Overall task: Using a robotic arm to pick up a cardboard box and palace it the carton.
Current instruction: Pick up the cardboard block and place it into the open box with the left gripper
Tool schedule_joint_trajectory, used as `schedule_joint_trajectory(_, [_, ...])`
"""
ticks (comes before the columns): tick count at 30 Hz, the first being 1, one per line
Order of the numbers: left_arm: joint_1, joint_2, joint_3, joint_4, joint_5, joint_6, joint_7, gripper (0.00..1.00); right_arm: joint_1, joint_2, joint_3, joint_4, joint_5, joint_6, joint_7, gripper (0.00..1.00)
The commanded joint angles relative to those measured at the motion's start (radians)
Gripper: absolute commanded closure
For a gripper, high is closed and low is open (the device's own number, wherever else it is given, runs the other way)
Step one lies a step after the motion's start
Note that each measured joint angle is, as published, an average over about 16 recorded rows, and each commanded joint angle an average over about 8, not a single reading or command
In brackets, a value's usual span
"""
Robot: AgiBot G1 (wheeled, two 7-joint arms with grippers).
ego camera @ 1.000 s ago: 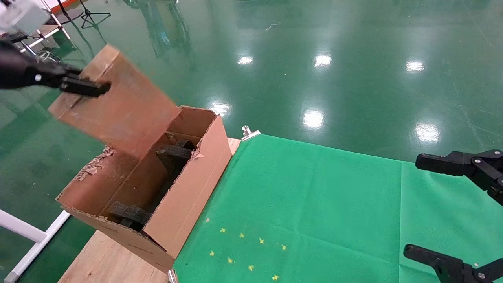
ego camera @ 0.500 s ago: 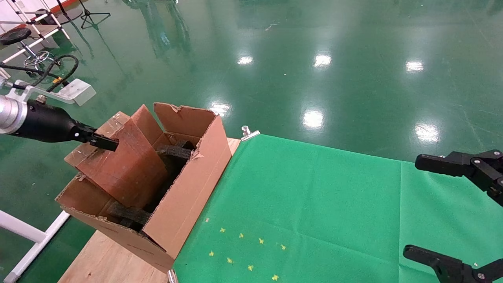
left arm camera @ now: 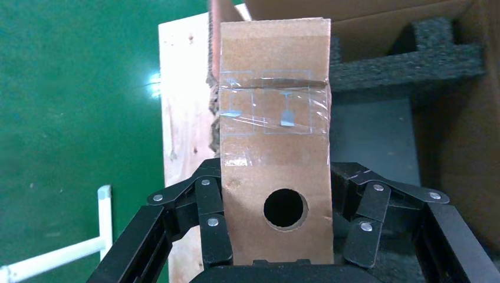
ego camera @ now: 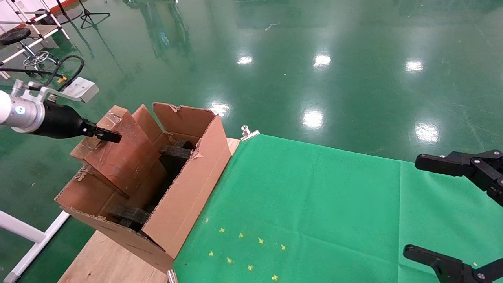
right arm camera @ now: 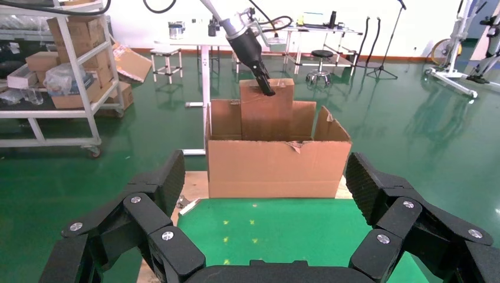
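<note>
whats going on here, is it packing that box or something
Yes. The left pincer is shut on the small box, holding it by its end with the round hole, and the box is tilted with its lower end already inside the carton, among the black foam. It has not let go yet. The right pincer hangs open over the green cloth, idle.

The carton [ego camera: 184,188] sits on the desk's [ego camera: 314,204] left edge. The cardboard box [ego camera: 118,153] stands tilted in the carton's left half, foam pieces [ego camera: 173,151] just right of it. The left end effector [ego camera: 108,136] meets its top; the right end effector [ego camera: 432,208] hangs far right.
</note>
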Motion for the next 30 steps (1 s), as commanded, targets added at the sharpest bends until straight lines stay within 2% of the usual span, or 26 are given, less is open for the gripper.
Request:
schedule_joint_trajectory(1, [0.012,0.008,0.001,0.013,0.002,-0.025,-0.009,1.00,0.000,0.000,0.000,0.000,0.000,0.000,0.000,0.00])
schedule_joint_trajectory(30, [0.289,0.106,-0.020,0.043,-0.027,-0.236,-0.050,1.00,0.000,0.000,0.000,0.000,0.000,0.000,0.000,0.00])
